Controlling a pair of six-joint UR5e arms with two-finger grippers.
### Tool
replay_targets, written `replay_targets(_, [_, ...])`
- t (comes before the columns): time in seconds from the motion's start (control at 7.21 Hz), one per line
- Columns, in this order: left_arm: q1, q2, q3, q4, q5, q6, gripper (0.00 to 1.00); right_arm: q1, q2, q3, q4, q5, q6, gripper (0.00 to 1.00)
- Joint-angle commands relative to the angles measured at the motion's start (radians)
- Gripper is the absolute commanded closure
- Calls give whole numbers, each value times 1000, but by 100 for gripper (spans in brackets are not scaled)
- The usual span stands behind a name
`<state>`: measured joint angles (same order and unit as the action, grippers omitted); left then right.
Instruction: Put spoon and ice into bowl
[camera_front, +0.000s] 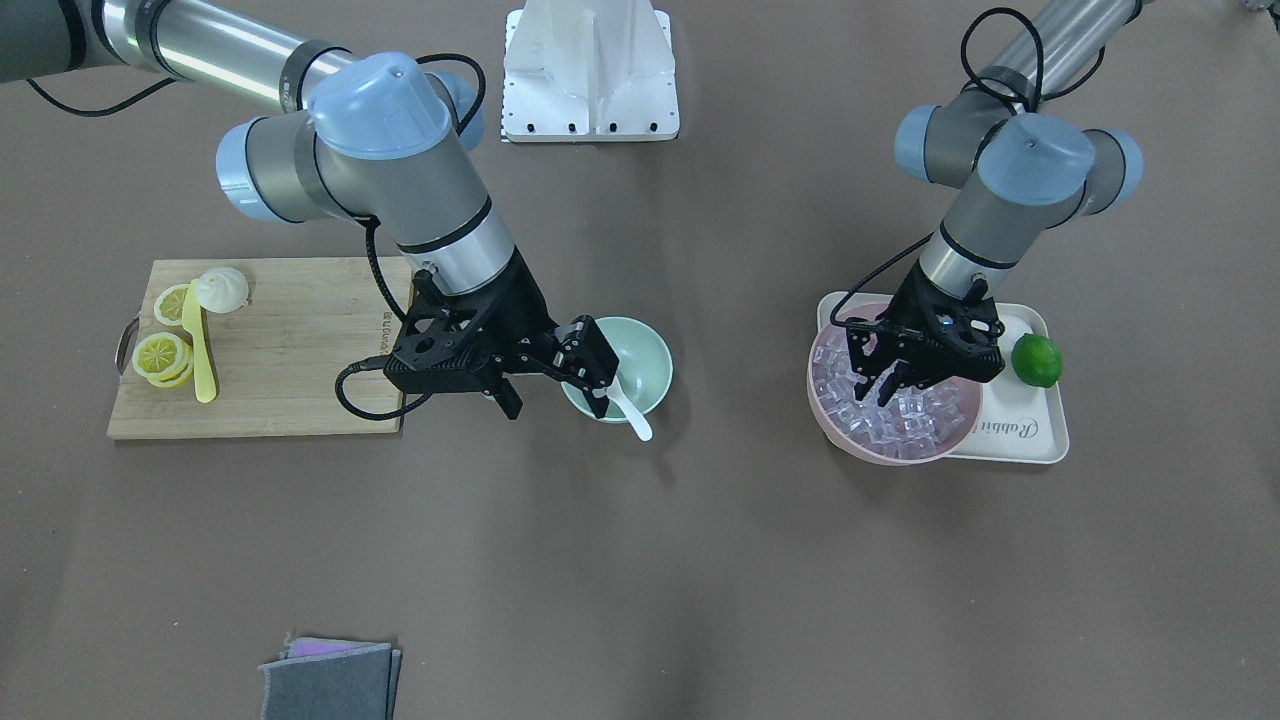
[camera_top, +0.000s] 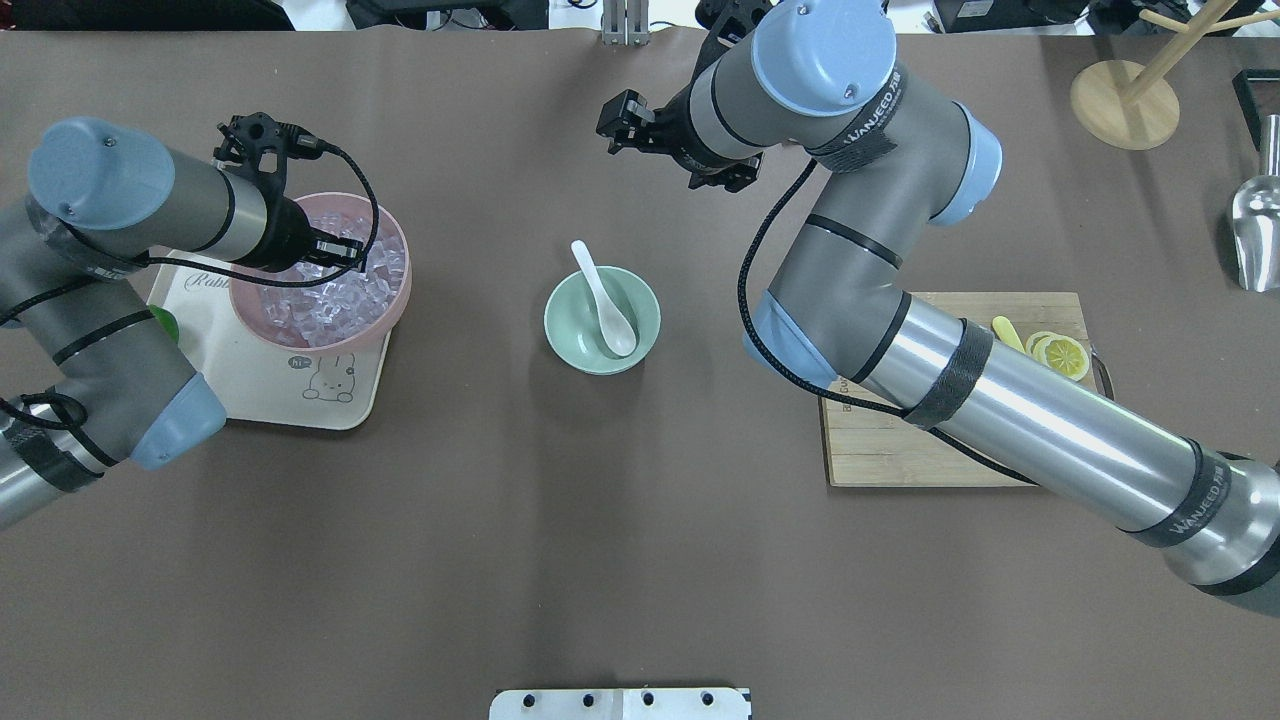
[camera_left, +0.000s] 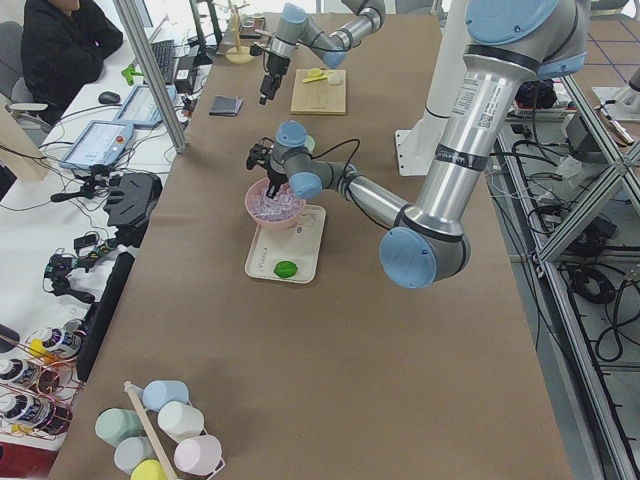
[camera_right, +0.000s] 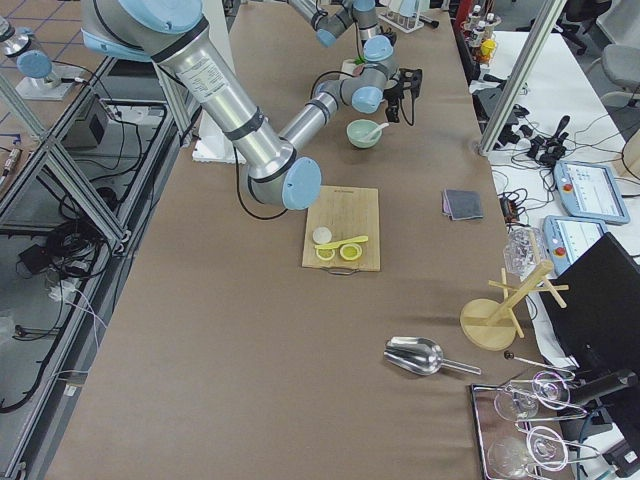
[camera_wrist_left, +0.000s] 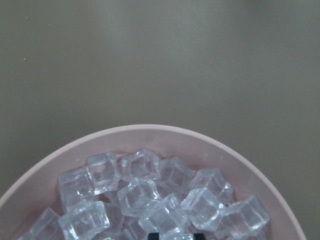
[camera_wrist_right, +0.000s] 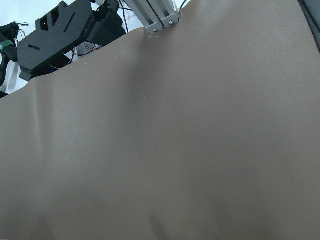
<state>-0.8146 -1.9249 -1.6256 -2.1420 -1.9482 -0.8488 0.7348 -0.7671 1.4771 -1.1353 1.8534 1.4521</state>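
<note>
Brown table covering (camera_wrist_right: 165, 150) fills nearly the whole frame, softly rippled, its far edge running on a slant beneath an aluminium post (camera_wrist_right: 159, 14) whose foot shows two screws. Left of the post, past the edge, sits a black angular bracket (camera_wrist_right: 52, 37) with slotted openings, and dark cables (camera_wrist_right: 107, 20) are bunched between bracket and post. Far right of the post a dark sliver (camera_wrist_right: 312, 6) cuts the corner, too little of it showing to identify.

Spoon (camera_top: 603, 300): in the bowl (camera_top: 572, 325).
Ice (camera_top: 330, 300): in the larger bowl (camera_top: 300, 343), on my left of the bowl.
Cutting board (camera_top: 900, 450): on my right of it.
</note>
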Motion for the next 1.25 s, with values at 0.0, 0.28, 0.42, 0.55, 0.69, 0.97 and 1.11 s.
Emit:
replay_targets(0.0, [-4, 1, -20, 4, -11, -1, 100, 0, -3, 0, 2, 0, 1, 0])
replay_targets(0.28, [-40, 0, -52, 5, -64, -1, 100, 0, -3, 0, 3, 0, -3, 0])
replay_targets(0.42, [-52, 0, -107, 7, -72, -13, 100, 2, -12, 8, 3, 6, -9, 0])
replay_targets(0.55, [-49, -22, -118, 7, -72, -68, 100, 3, -53, 56, 0, 15, -13, 0])
replay_targets(0.69, [-46, -81, -105, 8, -68, -157, 100, 15, -69, 69, -1, 27, -21, 0])
replay_targets(0.97, [33, -198, -35, 8, 1, -274, 100, 31, -78, 71, -1, 45, -41, 0])
replay_targets(1.11, [101, -285, 33, 8, 102, -321, 100, 32, -81, 71, -1, 47, -41, 0])
